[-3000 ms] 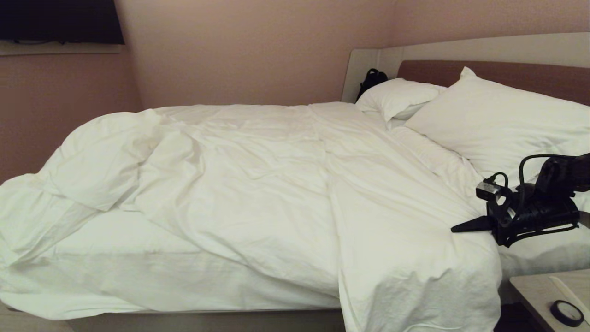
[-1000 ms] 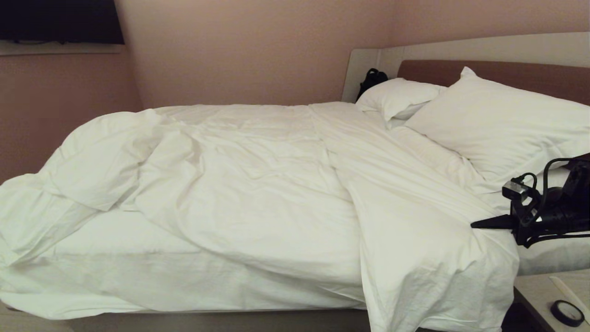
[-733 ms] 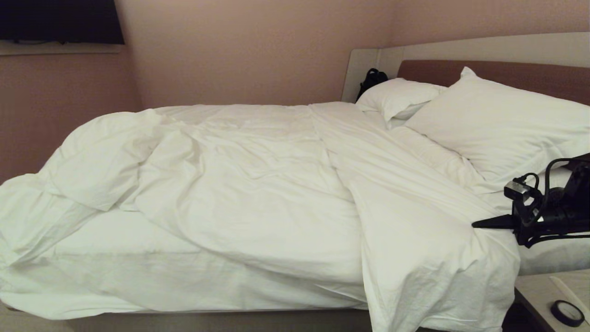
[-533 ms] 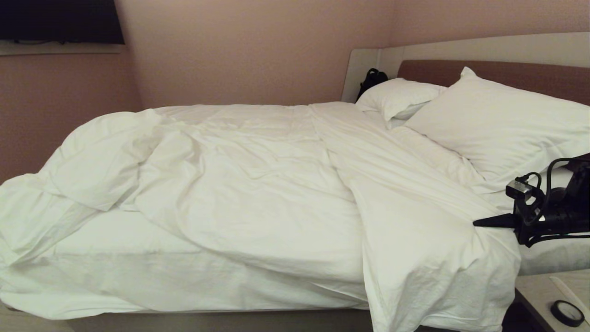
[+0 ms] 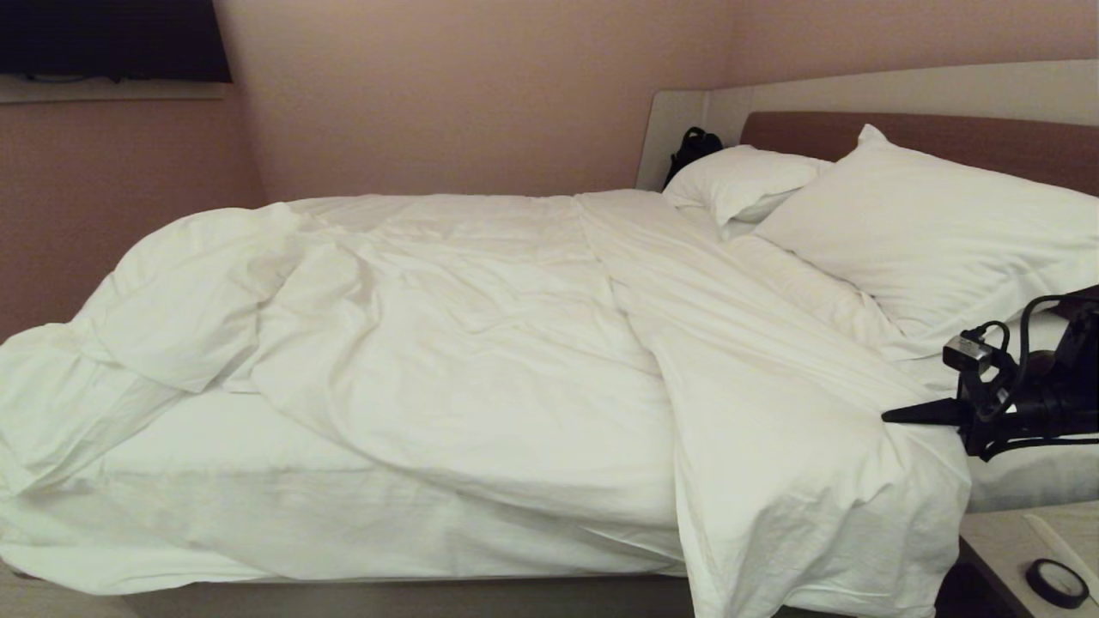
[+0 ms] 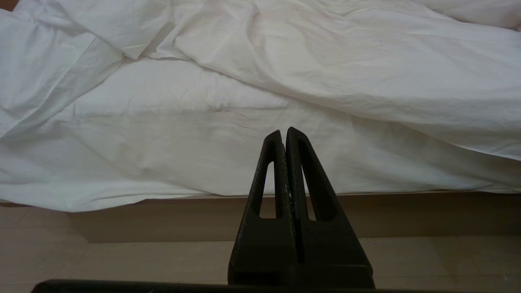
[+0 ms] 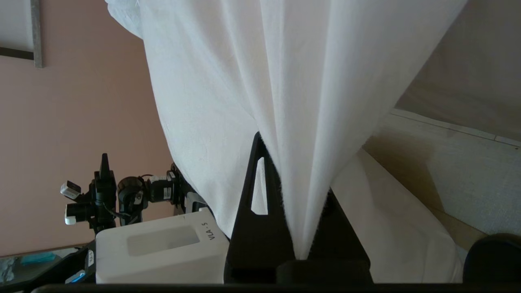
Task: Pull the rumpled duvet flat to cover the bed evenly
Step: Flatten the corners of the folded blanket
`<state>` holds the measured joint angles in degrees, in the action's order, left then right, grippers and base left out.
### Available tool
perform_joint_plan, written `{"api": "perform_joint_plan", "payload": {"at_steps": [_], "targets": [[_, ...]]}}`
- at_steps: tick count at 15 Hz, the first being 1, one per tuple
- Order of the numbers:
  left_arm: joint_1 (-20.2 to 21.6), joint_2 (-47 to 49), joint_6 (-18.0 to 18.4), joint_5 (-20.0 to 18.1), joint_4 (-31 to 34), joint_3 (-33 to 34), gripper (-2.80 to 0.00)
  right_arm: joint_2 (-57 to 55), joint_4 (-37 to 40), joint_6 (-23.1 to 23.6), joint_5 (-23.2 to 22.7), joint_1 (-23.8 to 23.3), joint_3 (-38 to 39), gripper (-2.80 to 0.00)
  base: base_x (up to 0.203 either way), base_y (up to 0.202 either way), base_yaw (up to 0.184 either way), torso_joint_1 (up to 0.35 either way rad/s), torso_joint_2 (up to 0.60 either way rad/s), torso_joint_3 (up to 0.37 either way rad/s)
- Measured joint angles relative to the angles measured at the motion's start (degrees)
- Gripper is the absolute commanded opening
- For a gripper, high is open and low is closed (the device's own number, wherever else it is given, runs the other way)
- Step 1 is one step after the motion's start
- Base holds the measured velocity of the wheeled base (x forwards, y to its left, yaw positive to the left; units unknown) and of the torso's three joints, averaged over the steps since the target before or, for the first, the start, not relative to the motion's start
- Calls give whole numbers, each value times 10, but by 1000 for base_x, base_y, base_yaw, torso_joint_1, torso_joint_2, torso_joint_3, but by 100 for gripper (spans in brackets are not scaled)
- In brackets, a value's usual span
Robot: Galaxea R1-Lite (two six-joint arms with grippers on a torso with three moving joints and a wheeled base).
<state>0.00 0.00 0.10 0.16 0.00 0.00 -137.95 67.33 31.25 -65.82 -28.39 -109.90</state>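
Two hands are in view, and only the right hand [image 5: 893,415] is at work: it sits at the pillow end of the bed [image 5: 412,596], on the near side, with its fingers clamped on a fold of the duvet [image 5: 481,360]. In the right wrist view the white cloth runs straight out from between the closed fingers [image 7: 260,195] in tight pleats. From that grip the duvet hangs over the near edge of the bed in a broad flap, close to the corner of a small bedside bench [image 5: 1013,536] that carries a black ring [image 5: 1056,582].

The rest of the duvet lies rumpled across the mattress, bunched toward the foot end, where a thick fold is turned back. Beside that fold a stretch of the fitted sheet [image 5: 223,481] lies bare along the near side of the bed. Two pillows [image 5: 936,232] lean at the brown headboard [image 5: 944,137].

The left hand [image 6: 283,136] is held level, back from the bed's near side [image 6: 195,215], fingers pressed together on nothing, clear of the sheet.
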Motion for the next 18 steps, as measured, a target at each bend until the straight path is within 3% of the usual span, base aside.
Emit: {"api": "perform_joint_plan", "payload": {"at_steps": [2, 3, 4, 12, 18], "targets": [[0, 0, 0, 0, 0, 0, -280, -1, 1, 7, 1, 0, 1, -280, 0, 0, 0, 0, 0, 0], [0, 0, 0, 0, 0, 0, -280, -2, 1, 11, 1, 0, 2, -208, 0, 0, 0, 0, 0, 0], [0, 0, 0, 0, 0, 0, -280, -3, 2, 12, 2, 0, 2, 0, 0, 0, 0, 0, 0, 0], [0, 0, 0, 0, 0, 0, -280, 5, 2, 12, 9, 3, 1, 0, 0, 0, 0, 0, 0, 0], [0, 0, 0, 0, 0, 0, -280, 87, 28, 10, 20, 4, 0, 0, 0, 0, 0, 0, 0, 0]]}}
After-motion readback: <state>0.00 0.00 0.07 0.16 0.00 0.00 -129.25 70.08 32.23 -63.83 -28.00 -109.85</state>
